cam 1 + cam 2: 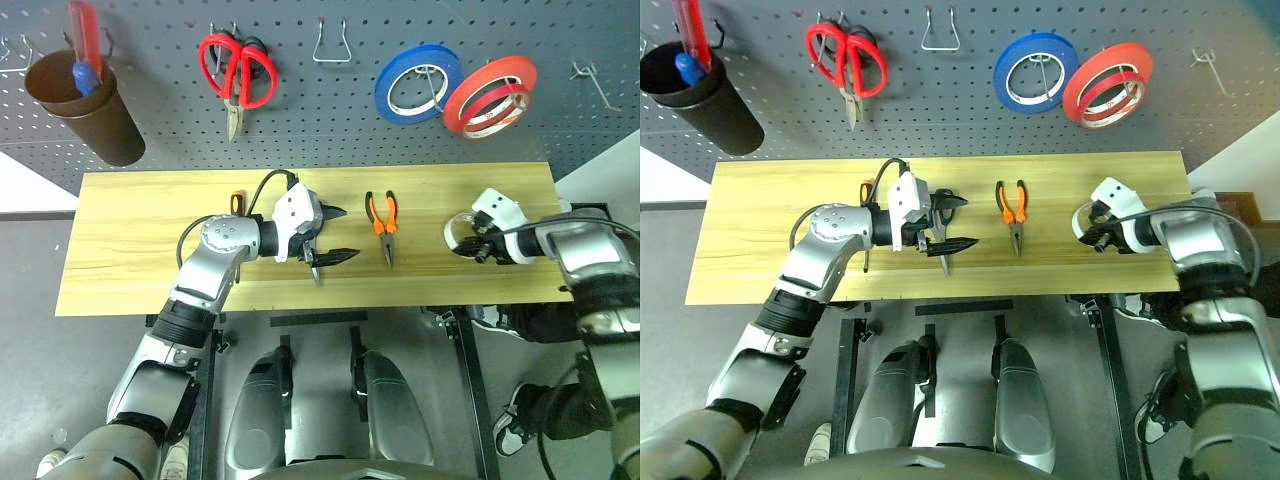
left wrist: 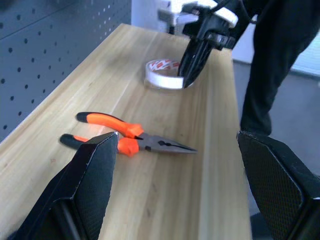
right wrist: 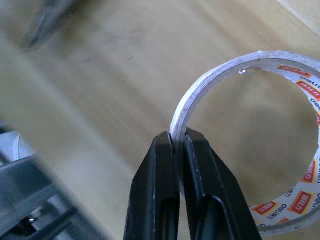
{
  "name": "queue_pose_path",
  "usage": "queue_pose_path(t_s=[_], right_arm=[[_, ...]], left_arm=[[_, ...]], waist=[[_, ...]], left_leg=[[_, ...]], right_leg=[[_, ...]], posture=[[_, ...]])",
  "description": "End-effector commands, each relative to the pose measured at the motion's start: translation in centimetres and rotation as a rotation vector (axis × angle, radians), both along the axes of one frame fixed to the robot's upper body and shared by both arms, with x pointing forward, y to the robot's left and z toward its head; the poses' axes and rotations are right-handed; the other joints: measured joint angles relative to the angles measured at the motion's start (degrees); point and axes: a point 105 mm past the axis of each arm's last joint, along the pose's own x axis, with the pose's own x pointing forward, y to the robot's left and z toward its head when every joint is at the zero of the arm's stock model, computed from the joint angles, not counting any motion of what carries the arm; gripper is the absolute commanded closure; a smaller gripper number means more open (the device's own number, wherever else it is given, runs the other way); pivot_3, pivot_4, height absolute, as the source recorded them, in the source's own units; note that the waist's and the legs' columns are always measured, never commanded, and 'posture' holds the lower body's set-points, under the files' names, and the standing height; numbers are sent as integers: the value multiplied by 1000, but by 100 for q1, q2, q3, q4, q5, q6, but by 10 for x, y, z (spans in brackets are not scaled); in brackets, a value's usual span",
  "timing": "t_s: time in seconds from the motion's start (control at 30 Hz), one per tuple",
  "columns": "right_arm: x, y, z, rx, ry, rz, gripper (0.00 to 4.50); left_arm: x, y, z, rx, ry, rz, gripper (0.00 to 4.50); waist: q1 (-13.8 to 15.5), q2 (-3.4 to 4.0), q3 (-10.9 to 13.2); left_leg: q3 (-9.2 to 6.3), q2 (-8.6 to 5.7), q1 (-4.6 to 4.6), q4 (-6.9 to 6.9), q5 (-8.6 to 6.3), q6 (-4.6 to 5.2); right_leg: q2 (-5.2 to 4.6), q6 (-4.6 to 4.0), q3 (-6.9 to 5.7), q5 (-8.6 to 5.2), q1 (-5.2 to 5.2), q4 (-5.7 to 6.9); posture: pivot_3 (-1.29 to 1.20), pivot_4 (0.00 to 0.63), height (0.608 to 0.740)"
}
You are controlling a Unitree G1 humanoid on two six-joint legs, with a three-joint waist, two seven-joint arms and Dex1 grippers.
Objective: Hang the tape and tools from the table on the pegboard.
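Observation:
A thin whitish tape roll point(image 3: 240, 62) lies at the right end of the wooden table point(image 1: 130, 250). My right gripper point(image 3: 177, 140) is shut on its rim, one finger inside the ring and one outside. Orange-and-black pliers point(image 1: 382, 218) lie mid-table. Just left of them my left gripper point(image 1: 348, 234) hovers open, holding nothing. Beneath it a scissors blade tip point(image 1: 943, 264) pokes out, with the handles mostly hidden. Behind my left wrist shows the screwdriver's orange handle point(image 1: 237, 200). The dark grey pegboard point(image 1: 330, 110) runs along the table's far side.
On the pegboard hang red-handled scissors point(image 1: 237, 72), a blue roll point(image 1: 417, 83), a red-orange roll point(image 1: 490, 93) and a brown cup point(image 1: 85, 105) holding a red-and-blue tool. A wire hook point(image 1: 331, 45) hangs bare. A person's dark trouser leg point(image 2: 280, 65) stands by the table's right end.

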Motion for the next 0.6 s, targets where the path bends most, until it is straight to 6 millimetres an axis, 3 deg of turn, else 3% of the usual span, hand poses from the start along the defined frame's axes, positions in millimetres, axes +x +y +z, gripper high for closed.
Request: queue_pose_path(t_s=[0.03,0.17,0.47,0.6], right_arm=[[-13,5,37,90,-120,33,4478],[-24,3,76,167,-357,23,4478],[-58,10,114,295,-496,40,4478],[-59,7,130,280,-567,37,4478]], left_arm=[[-17,8,23,-81,-52,-81,485],[-27,19,45,-155,-90,-128,485],[-34,23,71,-216,-162,-177,485],[-29,24,79,-225,-189,-168,485]], waist=[[-12,0,-11],[-9,15,-74],[-18,4,-408],[-35,7,-598]], left_leg=[[0,-1,-10,6,0,0],[-3,-11,-16,28,0,-1],[-9,-23,-23,58,0,0],[-8,-25,-20,59,0,0]], right_leg=[[-1,0,-7,0,-4,1],[-3,0,-17,0,-4,1],[-13,8,-32,4,17,0],[-11,8,-32,4,17,1]], posture=[[-59,279,732],[-73,244,732],[-109,177,732],[-117,154,732]])
